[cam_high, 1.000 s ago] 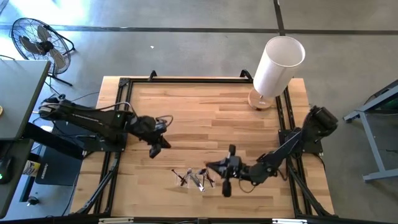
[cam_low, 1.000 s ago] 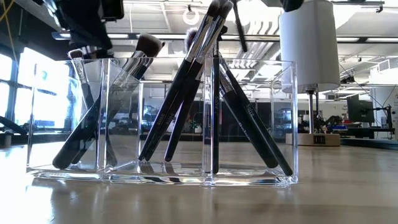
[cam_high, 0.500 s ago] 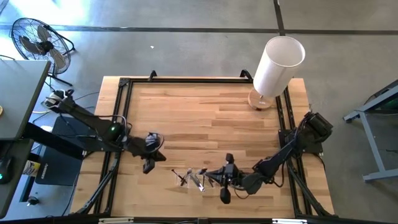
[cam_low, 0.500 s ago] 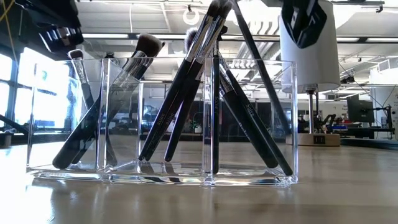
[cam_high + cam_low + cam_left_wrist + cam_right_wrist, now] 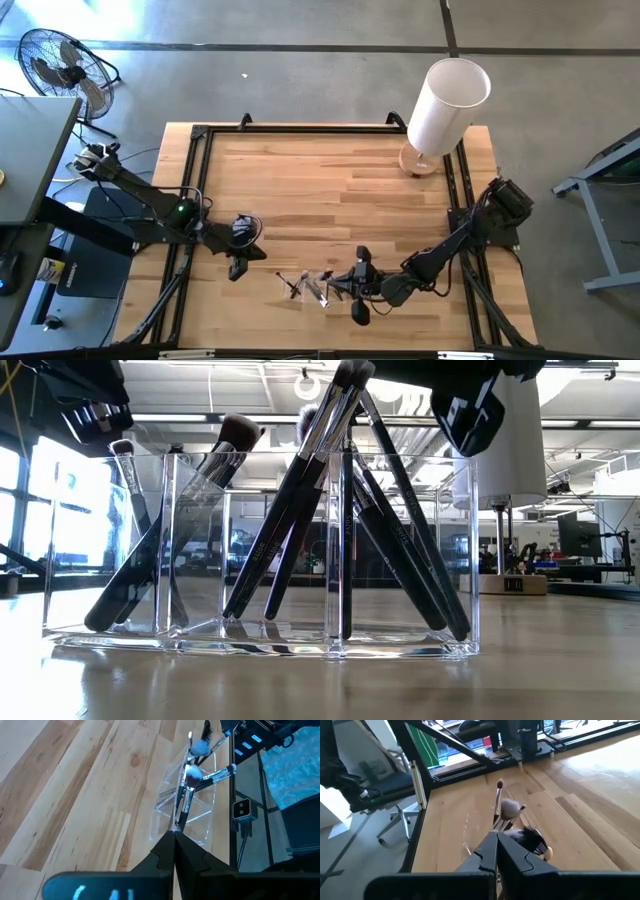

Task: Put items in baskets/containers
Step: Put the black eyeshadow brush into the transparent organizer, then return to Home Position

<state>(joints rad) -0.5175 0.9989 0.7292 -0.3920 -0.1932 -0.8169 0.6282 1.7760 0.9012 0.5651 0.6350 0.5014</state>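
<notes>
A clear three-compartment holder (image 5: 315, 288) (image 5: 260, 560) (image 5: 187, 815) stands on the wooden table near its near edge. Several brushes (image 5: 300, 510) (image 5: 192, 775) (image 5: 509, 807) stand in it, handle ends on its floor, leaning on its walls, bristles up. A dark thin brush (image 5: 410, 510) leans in the right compartment. My right gripper (image 5: 345, 288) (image 5: 496, 836) (image 5: 468, 415) is shut and hangs just above and to the right of the holder, its tips at the top of the dark thin brush. My left gripper (image 5: 255, 250) (image 5: 174, 834) is shut and waits left of the holder.
A tall white cylinder on a round wooden base (image 5: 445, 100) (image 5: 500, 430) stands at the table's far right corner. Black frame rails (image 5: 195, 190) run along the table's sides. Bare wood (image 5: 330, 190) spreads from the holder toward the far edge.
My right gripper has come down and slightly left, toward the holder. A dark thin brush that hung above the holder has been lowered into the right compartment by my right gripper. My left gripper has drawn back toward the table's left and near edge.
</notes>
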